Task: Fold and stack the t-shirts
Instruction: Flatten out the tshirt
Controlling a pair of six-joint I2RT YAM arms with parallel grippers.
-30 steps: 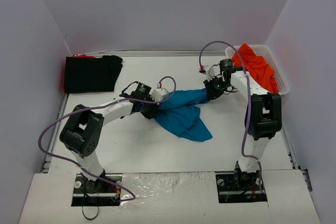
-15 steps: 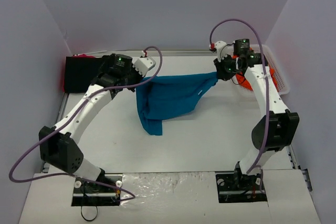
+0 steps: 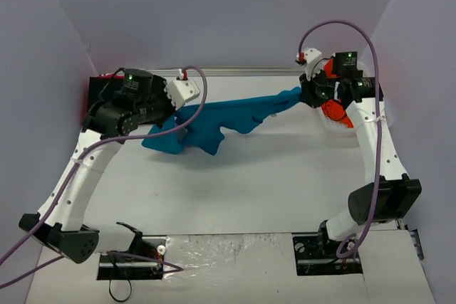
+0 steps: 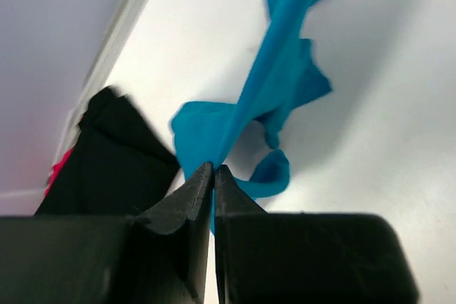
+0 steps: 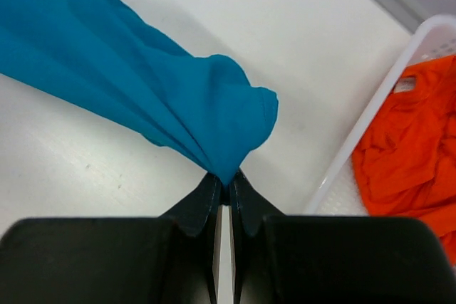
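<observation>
The teal-blue t-shirt (image 3: pixel 228 119) hangs stretched in the air between both grippers above the back of the table. My left gripper (image 3: pixel 173 120) is shut on one end of it, seen in the left wrist view (image 4: pixel 214 169) with the teal cloth (image 4: pixel 274 83) running away from the jaws. My right gripper (image 3: pixel 303 95) is shut on the other end, seen in the right wrist view (image 5: pixel 224 179) with the teal cloth (image 5: pixel 142 76) bunched at the jaws. A folded black t-shirt (image 3: pixel 100 101) lies at the back left. An orange t-shirt (image 5: pixel 413 147) lies in the basket.
A white slotted plastic basket (image 5: pixel 370 112) stands at the back right, partly behind my right arm (image 3: pixel 370 140). The black shirt also shows in the left wrist view (image 4: pixel 107 154), with a bit of pink cloth (image 4: pixel 60 172) beside it. Grey walls enclose the table.
Both arms have risen and spread apart, lifting the teal shirt off the table and pulling it from a hanging sheet into a taut twisted band. The left gripper moved left.
</observation>
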